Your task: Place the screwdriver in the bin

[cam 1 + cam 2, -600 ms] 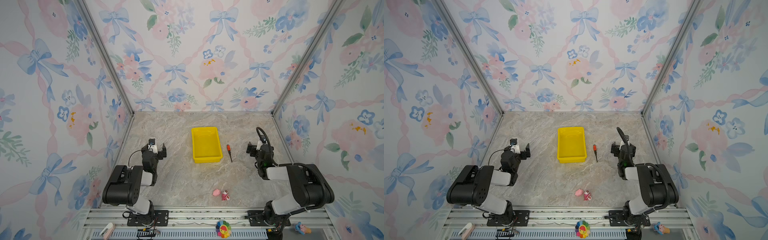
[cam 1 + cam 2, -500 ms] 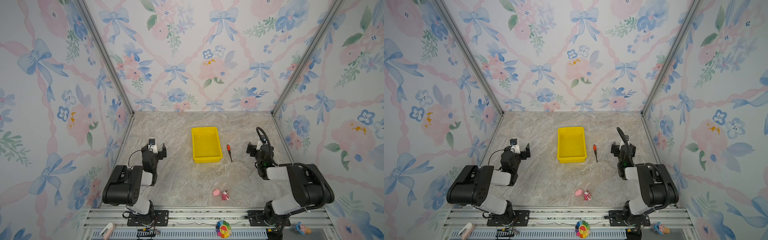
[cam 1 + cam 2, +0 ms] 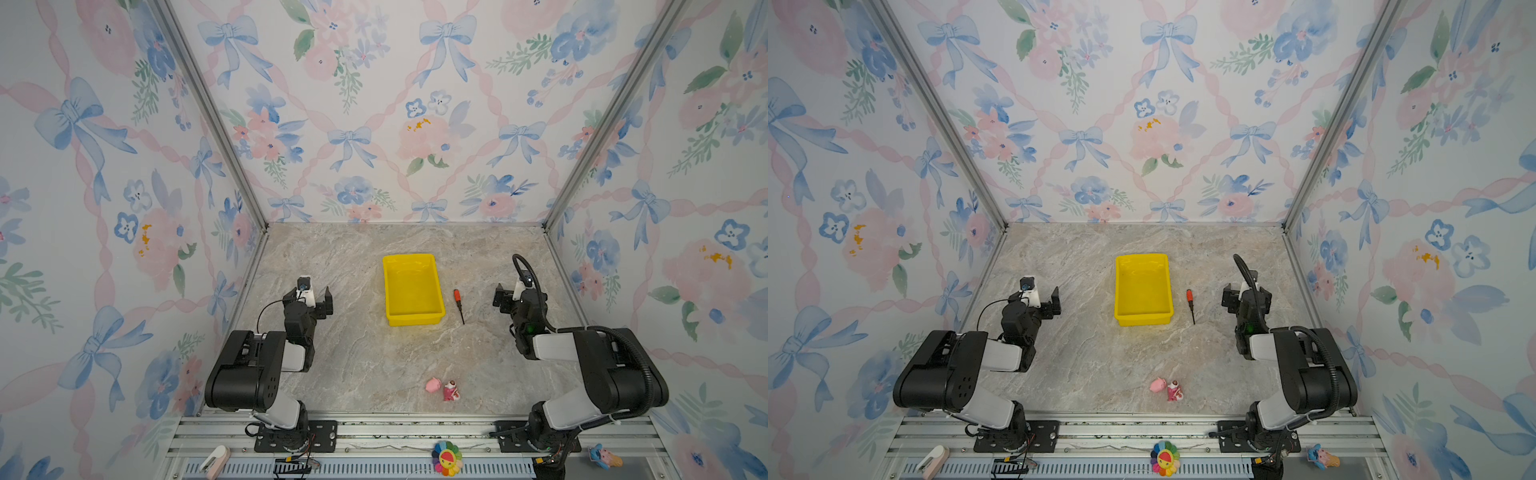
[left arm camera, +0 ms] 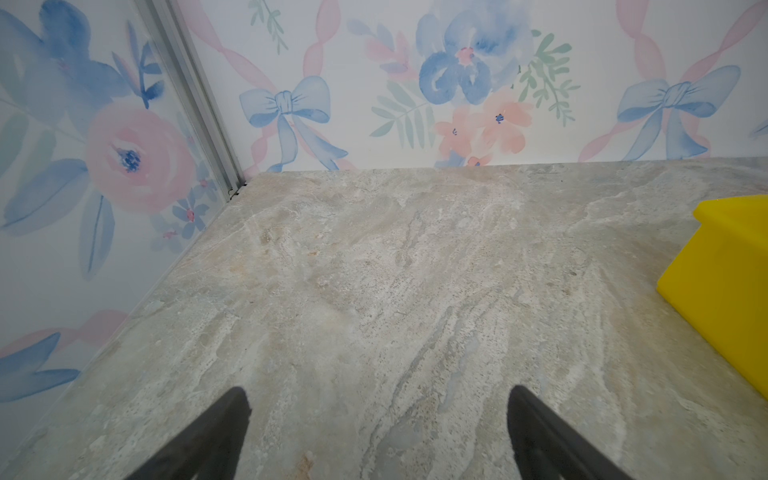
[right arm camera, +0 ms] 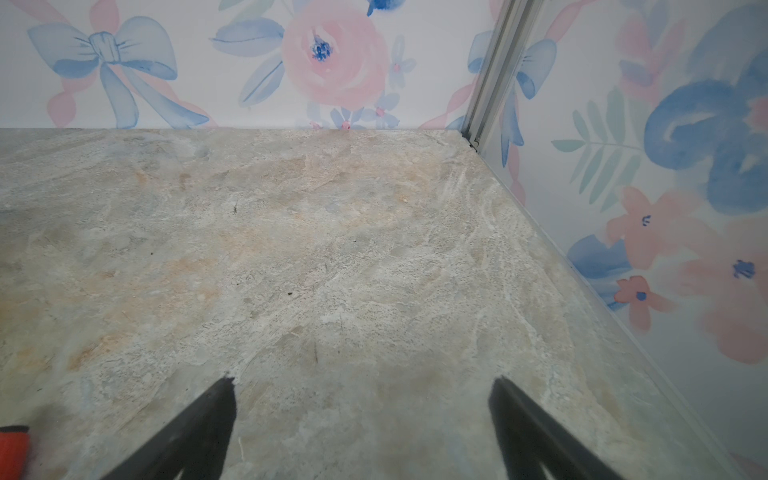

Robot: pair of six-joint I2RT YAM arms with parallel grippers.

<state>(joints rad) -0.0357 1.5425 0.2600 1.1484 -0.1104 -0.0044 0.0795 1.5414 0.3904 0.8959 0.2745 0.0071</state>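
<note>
The screwdriver (image 3: 458,302) (image 3: 1190,302), orange-red handle and thin dark shaft, lies flat on the stone table just right of the yellow bin (image 3: 415,321) (image 3: 1144,321), apart from it. The bin holds nothing that I can see. My right gripper (image 3: 519,297) (image 3: 1246,297) (image 5: 362,381) stands open to the right of the screwdriver, with only bare table between its fingers. The handle's end (image 5: 12,446) shows at the edge of the right wrist view. My left gripper (image 3: 308,297) (image 3: 1038,300) (image 4: 377,395) is open and empty, left of the bin (image 4: 723,291).
Two small pink toy figures (image 3: 433,385) (image 3: 450,390) lie near the table's front edge. Flowered walls close the table on three sides. A colourful flower toy (image 3: 446,457) sits on the metal rail in front.
</note>
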